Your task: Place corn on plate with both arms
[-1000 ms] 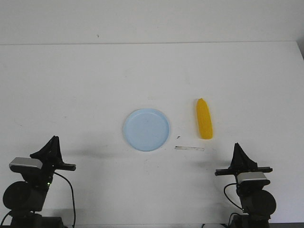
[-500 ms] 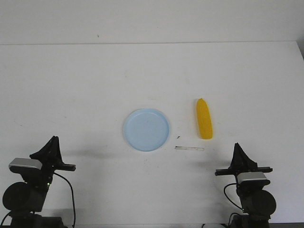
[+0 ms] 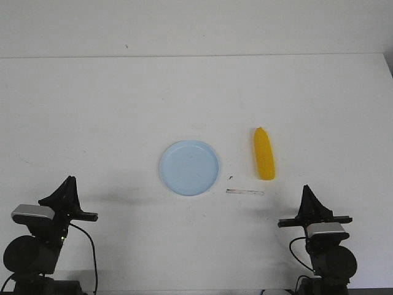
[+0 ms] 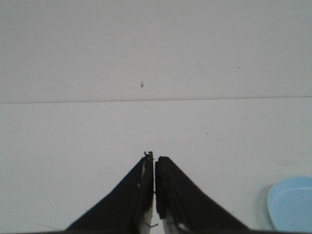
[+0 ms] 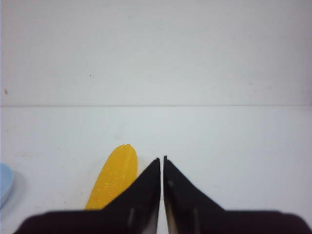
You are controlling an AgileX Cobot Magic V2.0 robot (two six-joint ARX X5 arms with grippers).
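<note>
The yellow corn [image 3: 264, 154] lies on the white table, just right of the pale blue plate [image 3: 190, 167], apart from it. My left gripper [image 3: 71, 179] is shut and empty near the front left, well away from the plate. My right gripper [image 3: 306, 188] is shut and empty near the front right, a little in front of and right of the corn. In the right wrist view the corn [image 5: 112, 180] lies beyond my shut gripper [image 5: 162, 159], partly hidden by a finger, and a sliver of the plate [image 5: 5, 183] shows. In the left wrist view my shut gripper [image 4: 155, 157] points over bare table, with the plate's rim [image 4: 291, 204] at the corner.
A thin pale strip [image 3: 244, 192] and a small dark speck [image 3: 230, 177] lie on the table in front of the gap between plate and corn. The table's far edge [image 3: 196, 56] meets a white wall.
</note>
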